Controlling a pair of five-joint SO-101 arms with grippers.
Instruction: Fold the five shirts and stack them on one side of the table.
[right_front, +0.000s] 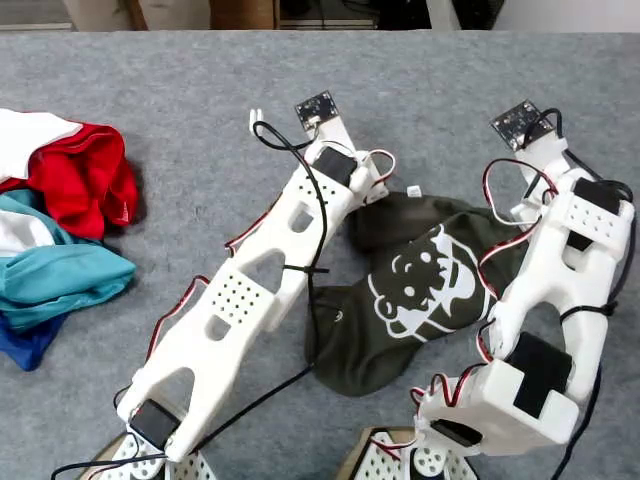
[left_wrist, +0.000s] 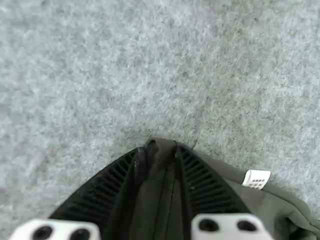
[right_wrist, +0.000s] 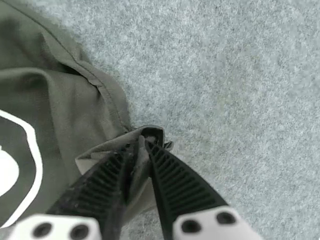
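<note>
While the dark green shirt lies bunched up in the middle of the table, we think we should pull both ends apart evenly and gently, once our left claw, still part open around a bit of its edge, is squeezed tight like our right claw.

White arms; black ribbed fingers; red cables

Soft, even light falls from overhead on the grey felt tabletop. I see the heap of red, teal and white shirts throwing a faint shadow toward the white plastic left arm. The dark olive shirt reads dim, and a thin shadow rims the left end effector.
</note>
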